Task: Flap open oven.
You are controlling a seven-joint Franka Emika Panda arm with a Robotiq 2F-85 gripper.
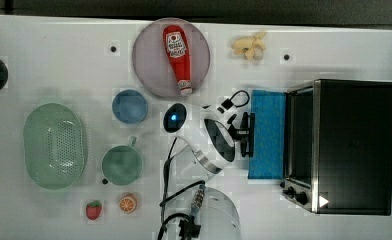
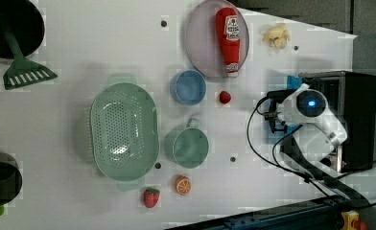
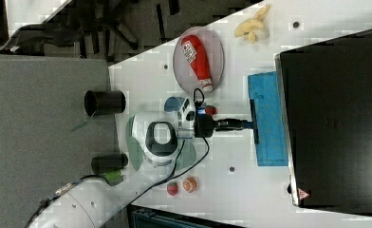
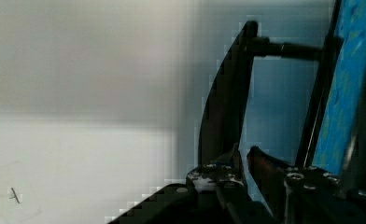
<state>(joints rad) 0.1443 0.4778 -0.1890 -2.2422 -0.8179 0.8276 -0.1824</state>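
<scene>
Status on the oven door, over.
Tool shut on black bar handle. Boxy black-and-silver toaster oven: blue glass door flapped down, partly open. Nothing in the way.

White table (image 1: 49,60) with small dark holes, evenly lit. Beyond its edge in the right view, grey panel (image 3: 37,109) and dark floor clutter (image 3: 127,23).

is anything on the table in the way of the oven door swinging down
Nothing visible. The gripper is shut on the door handle, and the oven door is already partly open. The nearest items, the ketchup plate and banana, lie clear of it.
</scene>
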